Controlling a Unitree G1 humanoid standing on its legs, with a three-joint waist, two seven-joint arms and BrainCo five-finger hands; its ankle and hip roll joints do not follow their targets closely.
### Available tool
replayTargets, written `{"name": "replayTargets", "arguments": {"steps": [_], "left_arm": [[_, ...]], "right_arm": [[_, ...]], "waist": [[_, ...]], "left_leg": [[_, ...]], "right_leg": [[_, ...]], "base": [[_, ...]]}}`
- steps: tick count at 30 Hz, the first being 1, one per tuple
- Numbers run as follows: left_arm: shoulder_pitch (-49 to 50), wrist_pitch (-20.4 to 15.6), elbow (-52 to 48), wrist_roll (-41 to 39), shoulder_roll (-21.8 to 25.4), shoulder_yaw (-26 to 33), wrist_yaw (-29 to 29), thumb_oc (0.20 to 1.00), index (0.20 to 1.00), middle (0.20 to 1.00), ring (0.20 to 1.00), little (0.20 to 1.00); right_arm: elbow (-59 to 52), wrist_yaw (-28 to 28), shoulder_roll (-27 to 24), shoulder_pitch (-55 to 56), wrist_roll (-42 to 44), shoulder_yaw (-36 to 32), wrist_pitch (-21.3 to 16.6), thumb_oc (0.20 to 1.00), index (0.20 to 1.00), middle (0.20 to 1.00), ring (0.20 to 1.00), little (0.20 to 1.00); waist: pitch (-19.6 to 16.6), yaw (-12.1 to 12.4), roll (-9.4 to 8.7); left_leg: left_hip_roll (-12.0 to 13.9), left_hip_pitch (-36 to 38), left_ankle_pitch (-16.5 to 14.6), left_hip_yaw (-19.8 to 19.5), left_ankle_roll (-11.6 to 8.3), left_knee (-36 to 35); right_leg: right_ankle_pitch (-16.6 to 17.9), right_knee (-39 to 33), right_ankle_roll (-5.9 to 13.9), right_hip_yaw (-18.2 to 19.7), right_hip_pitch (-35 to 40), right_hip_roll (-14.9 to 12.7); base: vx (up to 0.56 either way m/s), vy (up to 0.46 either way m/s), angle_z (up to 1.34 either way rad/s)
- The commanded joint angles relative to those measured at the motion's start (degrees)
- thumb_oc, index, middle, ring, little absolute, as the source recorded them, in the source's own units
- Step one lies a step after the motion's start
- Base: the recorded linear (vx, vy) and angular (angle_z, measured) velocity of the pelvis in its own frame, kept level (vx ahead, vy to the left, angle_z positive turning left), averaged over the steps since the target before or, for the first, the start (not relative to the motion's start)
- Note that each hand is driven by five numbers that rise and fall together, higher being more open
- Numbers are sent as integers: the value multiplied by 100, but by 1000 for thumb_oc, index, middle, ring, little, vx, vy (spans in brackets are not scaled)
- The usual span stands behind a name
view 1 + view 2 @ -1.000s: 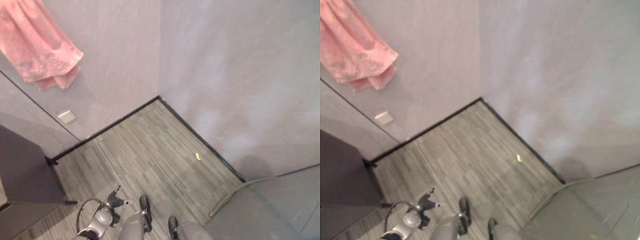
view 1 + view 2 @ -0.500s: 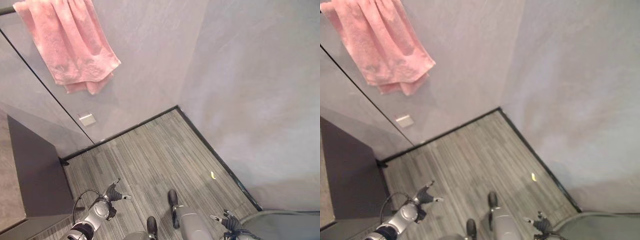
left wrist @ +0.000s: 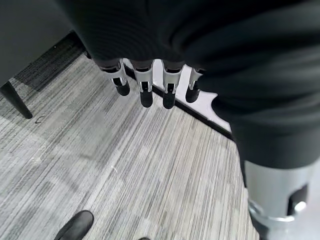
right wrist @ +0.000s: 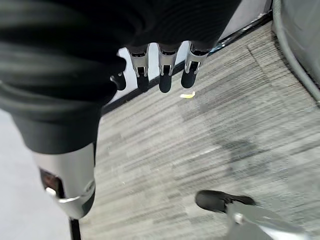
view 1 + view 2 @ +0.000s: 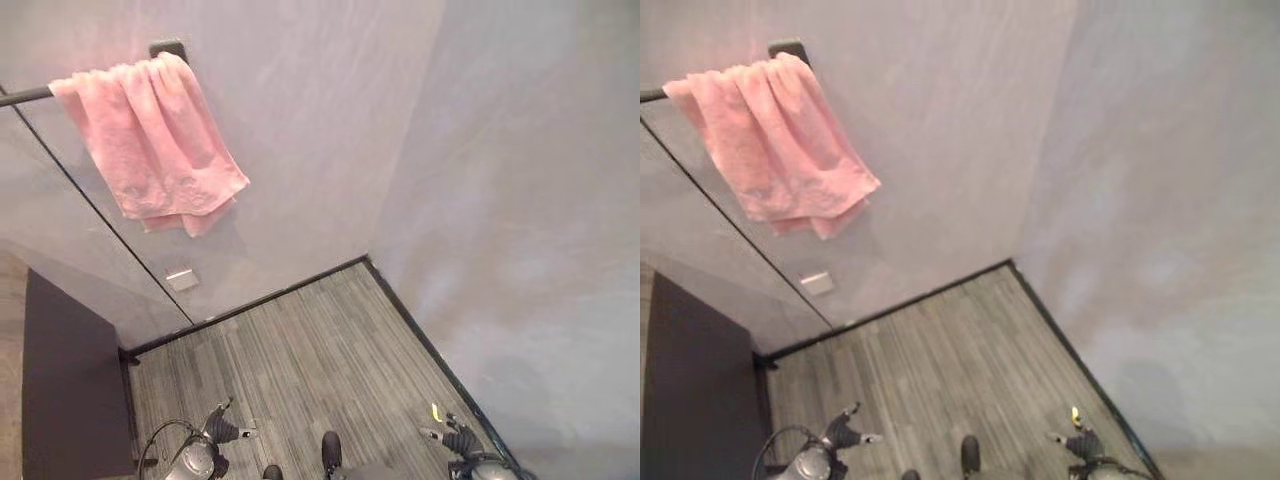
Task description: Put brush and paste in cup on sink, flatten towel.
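The view has swung up: the pink towel (image 5: 158, 140) now hangs bunched on its rail (image 5: 25, 96). Left hand (image 3: 145, 85) and right hand (image 4: 162, 70) hang low, fingers relaxed, empty; flattening looks next.

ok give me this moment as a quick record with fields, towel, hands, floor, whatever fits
towel: pink towel draped bunched over a dark wall rail, not flattened
left hand: left hand low over the floor, fingers relaxed, holding nothing
right hand: right hand low over the floor, fingers relaxed, holding nothing
floor: grey striped floor, small yellow scrap by the dark skirting near the right hand
wall: small pale plate low on the wall under the towel
cabinet: dark cabinet at the left
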Motion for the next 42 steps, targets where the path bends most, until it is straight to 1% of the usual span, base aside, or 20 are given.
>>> {"name": "replayTargets", "arguments": {"steps": [1,6,7,9,15,20,24,26,27,28,29,32,35,36,37,38,39,40,41,42], "left_arm": [[-83,-91,103,229,77,2,11,1000,1000,1000,1000,1000],[-85,-86,106,320,111,-18,45,1000,1000,1000,1000,1000],[105,89,-315,-1225,-73,285,-639,1000,1000,1000,1000,1000],[17,98,-142,-1113,-106,281,-590,1000,1000,1000,1000,1000],[41,95,54,-1024,18,456,-568,1000,1000,1000,1000,1000],[122,46,3,-943,196,551,-574,1000,1000,1000,1000,1000],[273,12,-134,-959,387,706,-561,1000,1000,1000,1000,1000],[395,-25,-245,-970,523,811,-544,1000,1000,1000,1000,1000],[396,-24,-247,-971,524,813,-545,1000,1000,1000,1000,1000],[417,-37,-324,-991,555,824,-538,1000,1000,1000,1000,1000],[395,-65,-601,-992,647,769,-565,1000,1000,1000,1000,1000],[429,-85,-799,-997,698,787,-535,1000,1000,1000,1000,1000],[471,-97,-851,-932,726,778,-487,1000,1000,1000,1000,1000],[510,-108,-996,-894,794,752,-504,1000,1000,1000,1000,1000],[506,-110,-1066,-871,848,729,-505,1000,1000,1000,1000,1000],[505,-109,-1067,-871,848,730,-506,1000,1000,1000,1000,1000],[488,-119,-1124,-864,881,710,-511,1000,1000,1000,1000,1000],[446,-122,-1127,-814,938,665,-503,1000,1000,1000,1000,1000],[445,-122,-1127,-813,937,665,-503,1000,1000,1000,1000,1000],[284,-120,-1054,-775,949,602,-524,1000,1000,1000,1000,1000]], "right_arm": [[82,2,-33,-129,-6,96,-97,1000,1000,1000,1000,1000],[3,-28,-9,-160,-57,169,-105,1000,1000,1000,1000,1000],[752,529,-437,107,2328,-1546,254,1000,1000,1000,1000,1000],[710,496,-450,49,2182,-1467,230,1000,1000,1000,1000,1000],[654,567,-424,74,2029,-1413,223,1000,1000,1000,1000,1000],[690,557,-486,40,1673,-1313,209,1000,1000,1000,1000,1000],[582,589,-471,-89,1560,-1180,186,1000,1000,1000,1000,1000],[403,586,-452,-277,1534,-1048,160,1000,1000,1000,1000,1000],[404,586,-451,-279,1534,-1047,160,1000,1000,1000,1000,1000],[334,568,-455,-322,1566,-1058,142,1000,1000,1000,1000,1000],[140,513,-497,-392,1623,-1102,103,1000,1000,1000,1000,1000],[45,449,-502,-529,1593,-1011,109,1000,1000,1000,1000,1000],[53,381,-490,-804,1551,-922,108,1000,1000,1000,1000,1000],[-21,363,-485,-877,1616,-944,86,1000,1000,1000,1000,1000],[-104,353,-478,-909,1663,-930,62,1000,1000,1000,1000,1000],[-104,353,-477,-911,1663,-931,62,1000,1000,1000,1000,1000],[-157,356,-457,-937,1714,-918,46,1000,1000,1000,1000,1000],[-270,355,-409,-900,1775,-879,16,1000,1000,1000,1000,1000],[-270,354,-409,-901,1774,-880,16,1000,1000,1000,1000,1000],[-439,380,-382,-811,1916,-869,-10,1000,1000,1000,1000,1000]], "waist": [[-16,-12,-174],[-27,39,-181],[-51,-328,192],[-80,-312,195],[-51,-288,134],[-22,-178,54],[-28,-2,-13],[-10,153,-58],[-10,145,-59],[21,214,-70],[53,275,-70],[52,343,-30],[79,422,21],[121,424,97],[180,409,141],[167,409,143],[224,386,205],[329,294,293],[312,299,299],[327,121,286]], "left_leg": [[-256,-107,16,-8,55,244],[-284,-97,16,-98,64,184],[444,-200,245,502,-175,186],[488,-96,341,491,-218,-16],[554,-40,421,485,-260,-91],[506,-148,335,378,-255,74],[420,-196,315,183,-208,55],[329,-260,309,23,-175,65],[327,-266,307,16,-174,71],[294,-336,296,-24,-171,128],[232,-530,233,-22,-191,326],[141,-595,146,-96,-147,434],[-91,-570,6,-168,51,539],[-212,-493,-26,-261,169,543],[-281,-430,-37,-337,233,535],[-280,-447,-23,-337,234,528],[-286,-405,-6,-424,279,498],[-309,-288,-2,-602,348,459],[-302,-309,8,-600,347,455],[-372,-218,88,-748,341,309]], "right_leg": [[-225,474,921,164,-31,-631],[-246,513,927,85,-17,-649],[-881,645,869,324,101,-616],[-824,584,866,282,135,-614],[-854,700,850,188,151,-584],[-808,603,893,-33,253,-677],[-826,634,910,-168,323,-743],[-835,675,933,-309,368,-805],[-836,675,934,-316,369,-807],[-836,678,942,-400,389,-849],[-844,681,975,-728,444,-993],[-821,749,1017,-891,481,-1110],[-480,1299,1165,-785,354,-1344],[-105,1887,1191,-580,165,-1457],[46,2247,1177,-429,46,-1479],[59,2238,1176,-430,31,-1477],[135,2553,1130,-352,-121,-1430],[99,3140,1089,54,-382,-1126],[115,3128,1088,56,-401,-1119],[-313,3089,1004,252,-748,-463]], "base": [[9,-6,13],[0,-2,10],[-12,-10,7],[-41,-22,0],[-4,1,-2],[1,56,16],[19,83,25],[14,101,37],[-18,60,25],[-28,118,37],[-18,157,50],[26,129,130],[104,272,56],[131,356,28],[97,276,36],[50,168,50],[90,181,63],[90,181,56],[178,216,51],[186,123,41]]}}
